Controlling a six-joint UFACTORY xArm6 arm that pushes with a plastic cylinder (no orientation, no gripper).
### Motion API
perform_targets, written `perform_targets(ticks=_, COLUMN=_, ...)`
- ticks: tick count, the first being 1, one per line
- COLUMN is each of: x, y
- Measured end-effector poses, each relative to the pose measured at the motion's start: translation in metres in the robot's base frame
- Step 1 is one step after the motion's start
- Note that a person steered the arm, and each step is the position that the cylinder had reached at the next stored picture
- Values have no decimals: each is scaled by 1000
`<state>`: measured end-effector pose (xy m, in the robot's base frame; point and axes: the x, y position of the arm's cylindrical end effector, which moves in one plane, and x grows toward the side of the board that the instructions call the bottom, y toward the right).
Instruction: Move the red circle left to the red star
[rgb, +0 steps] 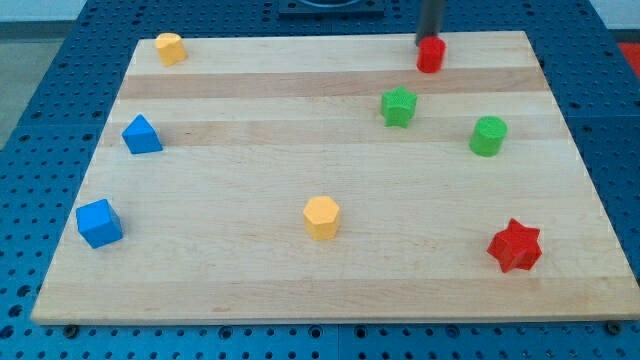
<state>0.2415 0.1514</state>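
The red circle (430, 55) is a small red cylinder near the view's top edge of the wooden board (250, 290), right of centre. My tip (430, 38) comes down from the view's top and sits right behind the red circle, touching or nearly touching its top side. The red star (515, 246) lies far from it, near the view's bottom right of the board.
A green star (398, 106) and a green cylinder (488, 136) lie between the red circle and the red star. A yellow hexagon (322, 217) sits at bottom centre, a yellow block (170, 48) at top left. A blue triangular block (141, 134) and a blue cube (99, 222) sit at the left.
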Motion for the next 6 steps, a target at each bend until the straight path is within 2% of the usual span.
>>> perform_targets(ticks=2, x=113, y=-19)
perform_targets(ticks=4, x=158, y=-6)
perform_targets(ticks=5, x=241, y=-11)
perform_targets(ticks=6, x=262, y=-1)
